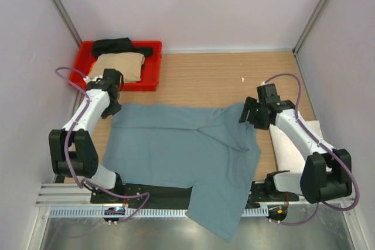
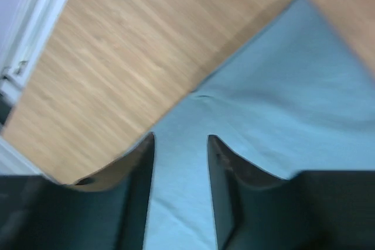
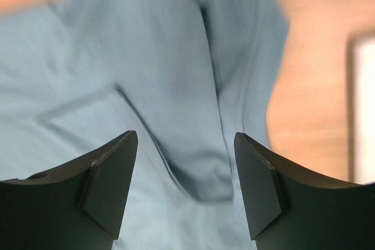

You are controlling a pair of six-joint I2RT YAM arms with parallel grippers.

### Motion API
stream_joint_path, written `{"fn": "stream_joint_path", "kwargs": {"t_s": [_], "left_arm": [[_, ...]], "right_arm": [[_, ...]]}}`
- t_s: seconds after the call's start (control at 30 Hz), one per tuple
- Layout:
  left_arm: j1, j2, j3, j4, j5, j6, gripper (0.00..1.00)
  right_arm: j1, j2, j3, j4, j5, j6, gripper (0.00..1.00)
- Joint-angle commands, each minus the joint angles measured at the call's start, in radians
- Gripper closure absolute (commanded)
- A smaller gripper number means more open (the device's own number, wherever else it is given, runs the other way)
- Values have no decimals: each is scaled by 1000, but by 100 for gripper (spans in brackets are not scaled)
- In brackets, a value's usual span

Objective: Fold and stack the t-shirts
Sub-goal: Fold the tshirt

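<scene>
A teal-blue t-shirt [image 1: 176, 144] lies spread mid-table, its right side folded in and a corner drooping over the near edge, folding seemingly just begun; the left gripper [image 2: 180, 139] and right gripper [image 3: 184, 139] hover released above it, and a red tray [image 1: 151, 83] at far left holds a tan shirt [image 1: 120, 65] and a black shirt [image 1: 114, 45].

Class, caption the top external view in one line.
Open left hand and right hand over a spread teal-blue t-shirt; tan shirt and black shirt in a red tray.
</scene>
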Motion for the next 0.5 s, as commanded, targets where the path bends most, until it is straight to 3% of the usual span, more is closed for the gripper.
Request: {"fn": "stream_joint_path", "kwargs": {"t_s": [0.0,0.03,0.1,0.17,0.3,0.47], "left_arm": [[7,-15,-2,118,152,41,64],[7,2,4,167,242,46,68],[5,76,36,196,294,49,81],[5,130,61,200,341,60,86],[7,229,105,213,369,65,92],[8,310,124,213,366,68,97]], "right_arm": [[-17,79,138,194,142,-90,27],[-23,129,158,205,149,-99,28],[-57,185,203,249,130,-114,28],[-85,264,242,286,94,-121,28],[-106,396,325,300,29,-142,29],[-109,487,387,312,-44,-112,46]]}}
